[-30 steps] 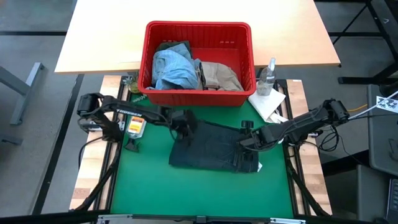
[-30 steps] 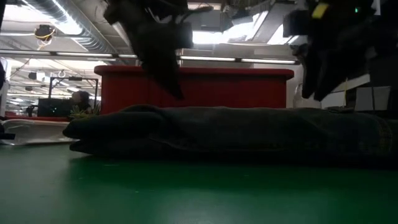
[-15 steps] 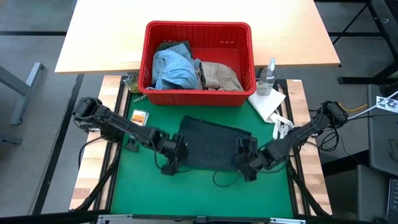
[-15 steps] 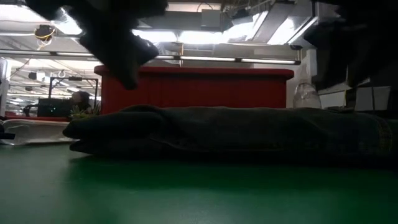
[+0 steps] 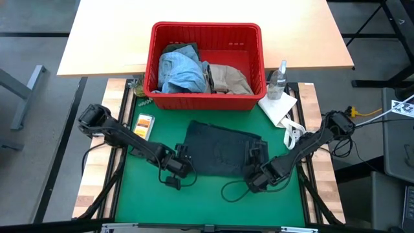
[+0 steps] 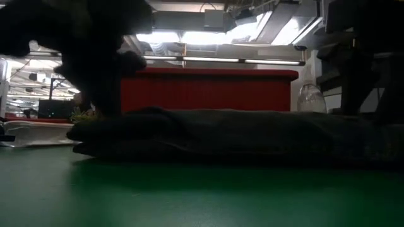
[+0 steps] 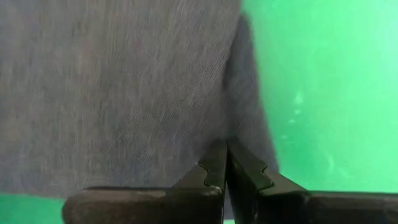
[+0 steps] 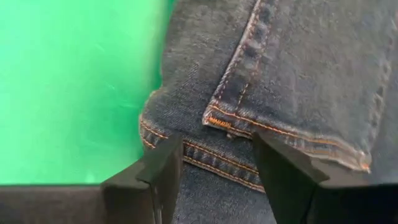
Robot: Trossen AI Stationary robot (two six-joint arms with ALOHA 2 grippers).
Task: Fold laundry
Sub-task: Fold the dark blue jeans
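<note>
The folded dark navy jeans [image 5: 220, 152] lie flat on the green mat [image 5: 149, 200]. My left gripper [image 5: 176, 173] is shut and tipped down at their near left corner; its tips [image 7: 225, 155] stand over the jeans' edge [image 7: 245, 93]. At the near right corner is my right gripper [image 5: 254, 178], open, with its fingers on either side of a stitched seam corner [image 8: 217, 121]. Light blue denim [image 5: 180, 70], a beige piece [image 5: 228, 79] and a dark olive piece [image 5: 181, 48] lie in the red basket [image 5: 207, 27]. My left gripper's shut fingertips [image 7: 214, 168] point down at the jeans' left edge; I cannot tell whether they touch the cloth. My right gripper's open fingers [image 8: 163, 162] point down over the jeans' near right corner [image 8: 155, 134]; I cannot tell whether they touch it.
The red basket stands at the mat's far edge. Right of it are a spray bottle [image 5: 278, 79] and a white cloth [image 5: 278, 107]. A small orange card [image 5: 143, 123] lies at the far left of the mat, and a black cable loop [image 5: 233, 189] near the right gripper.
Both grippers have come down and toward the table's near edge. The left went from the jeans' far left corner to their near left corner. The right went from the jeans' right side to their near right corner. Both have rolled somewhat.
</note>
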